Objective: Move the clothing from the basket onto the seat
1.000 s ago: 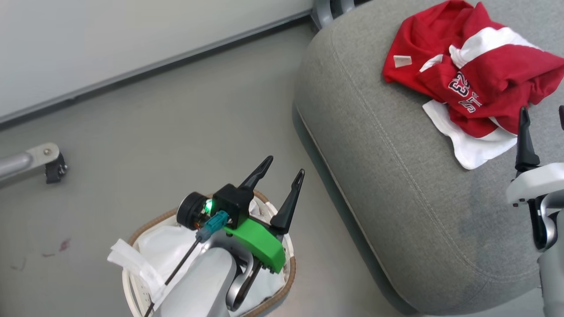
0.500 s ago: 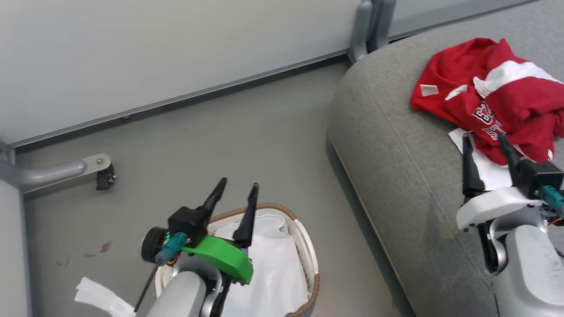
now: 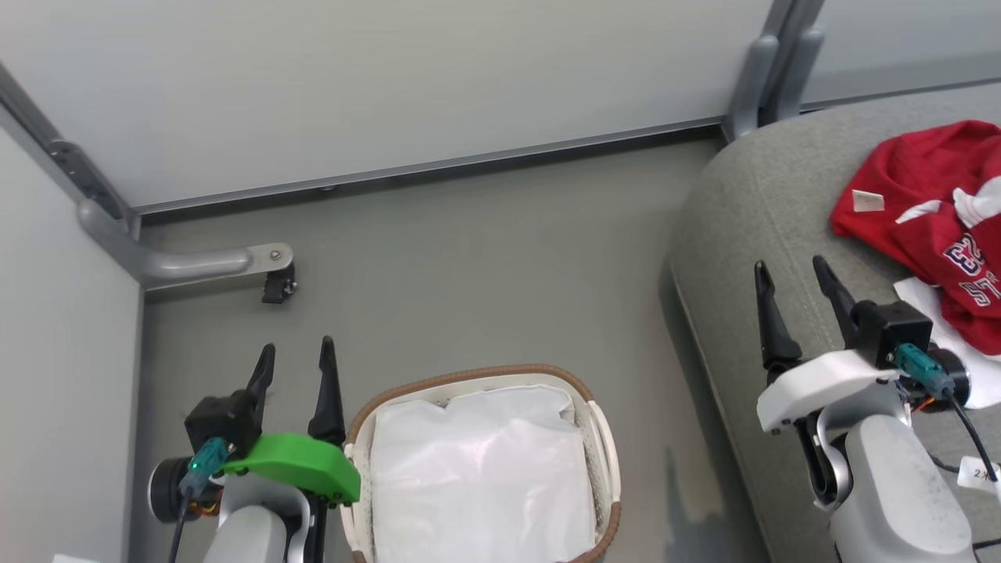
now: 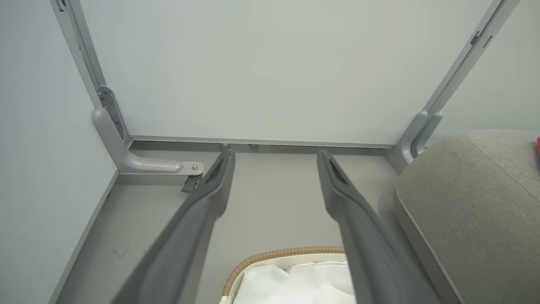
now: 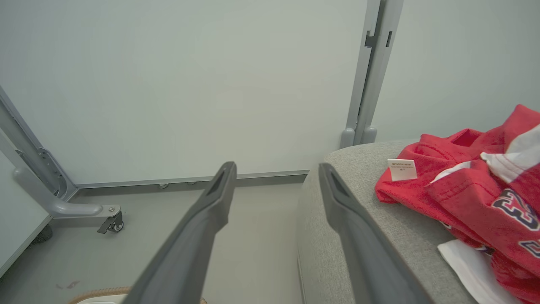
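The clothing (image 3: 915,180) runs past my head view's right edge. The basket (image 3: 469,372) is cut off at the bottom edge. Print on the white tag (image 5: 401,169) is too small for me to read.

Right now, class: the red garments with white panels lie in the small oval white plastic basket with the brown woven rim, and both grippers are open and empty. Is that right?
Not quite. The head view shows the red garments on the large grey fabric seat, not in the basket. The left gripper and right gripper are indeed open and empty.
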Controlling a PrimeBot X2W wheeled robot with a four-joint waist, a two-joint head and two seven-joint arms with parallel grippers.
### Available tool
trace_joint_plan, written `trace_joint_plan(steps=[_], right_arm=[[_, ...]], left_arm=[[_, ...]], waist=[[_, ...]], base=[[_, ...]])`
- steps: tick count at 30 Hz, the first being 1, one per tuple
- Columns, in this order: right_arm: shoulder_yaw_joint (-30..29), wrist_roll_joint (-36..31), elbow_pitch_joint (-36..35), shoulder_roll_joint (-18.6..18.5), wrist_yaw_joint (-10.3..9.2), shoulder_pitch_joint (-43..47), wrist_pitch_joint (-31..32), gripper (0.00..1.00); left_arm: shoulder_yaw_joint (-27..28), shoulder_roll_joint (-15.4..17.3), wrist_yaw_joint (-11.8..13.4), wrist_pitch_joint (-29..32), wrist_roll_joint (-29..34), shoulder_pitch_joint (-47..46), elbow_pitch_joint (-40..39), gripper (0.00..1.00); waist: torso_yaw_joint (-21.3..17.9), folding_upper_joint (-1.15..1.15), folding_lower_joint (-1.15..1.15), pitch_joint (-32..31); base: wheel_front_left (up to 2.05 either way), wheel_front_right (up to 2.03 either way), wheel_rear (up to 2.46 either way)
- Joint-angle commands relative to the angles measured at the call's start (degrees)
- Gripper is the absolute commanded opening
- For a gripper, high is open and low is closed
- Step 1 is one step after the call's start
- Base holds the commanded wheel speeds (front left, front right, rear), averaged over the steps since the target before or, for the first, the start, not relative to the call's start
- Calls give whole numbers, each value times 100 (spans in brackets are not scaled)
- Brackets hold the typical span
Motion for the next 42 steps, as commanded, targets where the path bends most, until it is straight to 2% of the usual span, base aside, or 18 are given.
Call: trace_joint_plan(steps=[1, 8, 13, 14, 18, 42], right_arm=[[42, 121, 27, -14, -8, 147, 0, 100], [158, 435, 68, -16, -8, 489, 0, 100], [193, 486, 116, -16, -8, 753, 0, 100], [193, 468, 109, 8, 0, 704, 1, 0], [176, 521, 276, 54, 0, 835, 32, 0], [16, 3043, -185, 33, -2, 1010, 691, 0]], left_arm=[[69, 10, 50, -1, 46, 164, -1, 100], [389, 11, 177, -2, 29, 558, 25, 100], [483, 12, 71, -2, -182, 838, 24, 100], [475, -2, 75, 1, -206, 806, 36, 0], [487, -18, 69, 26, -264, 883, 195, 0], [827, -9, -100, 688, -2463, 807, -286, 0]], waist=[[179, 0, 0, -69], [277, 0, 0, -256], [302, 0, 0, -419], [285, 0, 0, -375], [289, 0, 0, -395], [286, 0, 0, -456]], base=[[0, 0, 0], [0, 0, 0], [0, 0, 0], [0, 0, 0], [0, 0, 0], [0, 0, 0]])
